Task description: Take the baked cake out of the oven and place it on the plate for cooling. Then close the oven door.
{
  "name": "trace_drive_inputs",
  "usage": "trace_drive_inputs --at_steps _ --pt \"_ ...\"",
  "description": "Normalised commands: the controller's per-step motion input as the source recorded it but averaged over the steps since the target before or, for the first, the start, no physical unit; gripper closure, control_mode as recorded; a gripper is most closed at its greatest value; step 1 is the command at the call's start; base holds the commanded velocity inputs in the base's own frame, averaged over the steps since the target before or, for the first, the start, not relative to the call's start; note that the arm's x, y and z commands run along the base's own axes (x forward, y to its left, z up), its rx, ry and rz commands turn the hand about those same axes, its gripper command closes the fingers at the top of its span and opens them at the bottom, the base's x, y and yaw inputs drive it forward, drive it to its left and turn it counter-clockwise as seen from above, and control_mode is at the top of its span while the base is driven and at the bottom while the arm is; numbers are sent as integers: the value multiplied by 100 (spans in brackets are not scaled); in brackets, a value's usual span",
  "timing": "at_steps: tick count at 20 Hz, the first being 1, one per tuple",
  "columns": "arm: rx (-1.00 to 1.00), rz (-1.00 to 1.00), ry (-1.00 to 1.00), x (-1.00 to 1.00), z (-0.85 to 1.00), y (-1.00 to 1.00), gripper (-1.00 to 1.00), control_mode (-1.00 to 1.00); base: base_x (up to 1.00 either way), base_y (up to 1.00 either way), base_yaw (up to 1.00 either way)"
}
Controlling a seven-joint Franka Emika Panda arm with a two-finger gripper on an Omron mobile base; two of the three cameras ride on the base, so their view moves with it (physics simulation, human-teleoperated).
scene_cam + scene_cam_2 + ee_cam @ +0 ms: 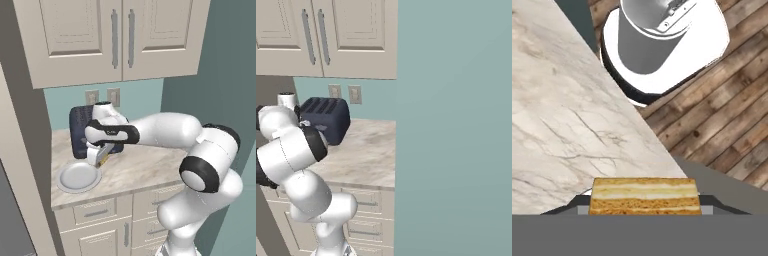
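We hold the cake (645,196) clamped in the gripper (100,156), just above the plate (78,177) at the worktop's (140,167) front left corner. We should centre it over the plate, lower gently, then let go.

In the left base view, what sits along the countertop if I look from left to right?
Plate → gripper holding the cake at the plate's right rim, the dark toaster behind them → bare marble counter → the robot's white arm.
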Motion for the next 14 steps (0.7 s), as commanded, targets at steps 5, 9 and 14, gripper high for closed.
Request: trace_drive_inputs --at_steps 5,9,14 --pt "8 3 0 30 -31 39 100 -100 0 0 0" --pt "1 0 9 14 -3 25 100 -100 0 0 0" --pt "0 0 13 2 -30 33 100 -100 0 0 0"
